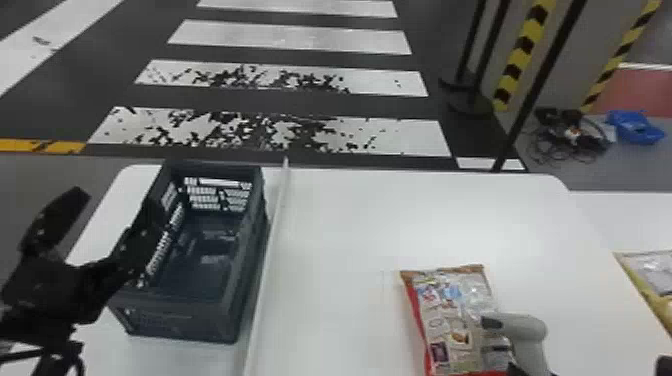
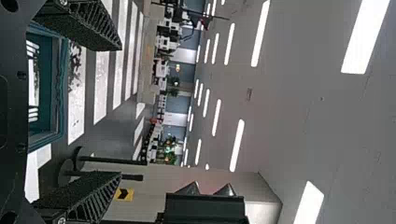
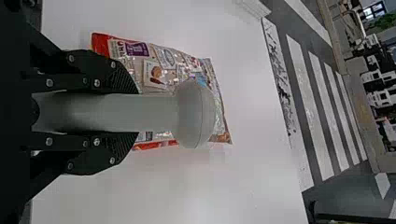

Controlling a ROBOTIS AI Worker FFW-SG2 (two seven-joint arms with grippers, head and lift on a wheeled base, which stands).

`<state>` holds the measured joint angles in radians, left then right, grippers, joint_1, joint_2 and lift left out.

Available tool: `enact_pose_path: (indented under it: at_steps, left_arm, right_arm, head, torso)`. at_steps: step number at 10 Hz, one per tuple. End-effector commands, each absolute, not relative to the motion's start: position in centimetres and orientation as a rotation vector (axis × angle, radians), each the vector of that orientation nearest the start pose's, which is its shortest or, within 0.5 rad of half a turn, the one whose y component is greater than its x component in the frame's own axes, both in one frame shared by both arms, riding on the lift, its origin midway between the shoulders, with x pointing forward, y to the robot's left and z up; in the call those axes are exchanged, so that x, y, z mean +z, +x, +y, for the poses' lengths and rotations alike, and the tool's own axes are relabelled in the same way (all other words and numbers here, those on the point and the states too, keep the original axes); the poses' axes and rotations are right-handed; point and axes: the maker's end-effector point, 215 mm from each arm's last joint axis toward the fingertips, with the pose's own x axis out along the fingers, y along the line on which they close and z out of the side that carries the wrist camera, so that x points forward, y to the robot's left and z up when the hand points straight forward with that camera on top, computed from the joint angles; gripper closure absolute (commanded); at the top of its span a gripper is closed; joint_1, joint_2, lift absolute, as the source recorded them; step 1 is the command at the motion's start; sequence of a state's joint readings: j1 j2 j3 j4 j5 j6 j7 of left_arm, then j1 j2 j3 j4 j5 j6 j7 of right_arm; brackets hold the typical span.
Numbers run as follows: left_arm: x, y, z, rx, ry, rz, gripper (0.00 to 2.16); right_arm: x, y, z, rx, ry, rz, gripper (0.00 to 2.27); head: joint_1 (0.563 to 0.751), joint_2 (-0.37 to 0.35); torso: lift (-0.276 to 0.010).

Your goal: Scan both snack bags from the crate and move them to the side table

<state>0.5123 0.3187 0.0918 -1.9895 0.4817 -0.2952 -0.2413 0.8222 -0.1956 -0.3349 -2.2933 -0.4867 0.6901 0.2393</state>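
On the white table (image 1: 340,230) in the head view, we've got the crate (image 1: 175,315) on the left, our left claw (image 1: 118,197) by its outer side, fingers spread. The red-edged snack bag (image 1: 445,310) lies flat well to the right, the grey scanner (image 1: 525,330) over its side and our right claw (image 1: 531,371) at the bottom edge. The yellow-edged snack bag (image 1: 659,285) is further right, on the side table (image 1: 625,215).

Left wrist view: yep, our left claw (image 2: 121,111) is wide open, nothing between the fingers, part of the crate nearby.

Right wrist view: our right claw (image 3: 138,113) is clamped round the scanner's handle, scanner head in front of the red-edged bag.
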Motion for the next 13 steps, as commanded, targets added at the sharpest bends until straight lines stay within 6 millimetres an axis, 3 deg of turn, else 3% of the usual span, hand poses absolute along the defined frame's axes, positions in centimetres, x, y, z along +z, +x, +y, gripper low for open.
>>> enact_pose_path:
  at_steps: [1,4,5,8,11,13]
  left_arm:
    - [-25.9,43.5,27.6,-0.256,-0.136,-0.224,0.04]
    - [-25.6,43.3,27.5,-0.257,-0.137,-0.228,0.04]
    - [-25.3,43.2,27.1,-0.263,-0.141,-0.234,0.04]
    - [-25.2,42.2,25.0,-0.29,-0.136,-0.23,0.04]
    - [-26.2,41.2,24.0,-0.31,-0.11,-0.187,0.04]
    - [-25.9,40.1,24.2,-0.307,-0.098,-0.183,0.04]
  right_arm:
    - [-47.3,28.6,-29.1,0.166,0.226,0.715,2.24]
    - [-45.6,30.7,-30.8,0.156,0.187,0.665,2.24]
    - [-44.2,32.9,-32.9,0.131,0.139,0.621,2.24]
    - [-44.0,40.8,-39.8,0.052,0.061,0.536,2.24]
    - [-47.0,46.1,-44.8,-0.001,0.074,0.535,2.24]
    - [-50.2,47.0,-45.0,-0.003,0.076,0.589,2.24]
  head:
    - [0.695,-0.035]
    - [0.695,-0.029]
    - [0.695,-0.04]
    - [0.695,-0.124]
    - [0.695,-0.217]
    - [0.695,-0.26]
  torso:
    - [-0.095]
    - [-0.095]
    - [-0.095]
    - [-0.095]
    - [-0.095]
    - [-0.095]
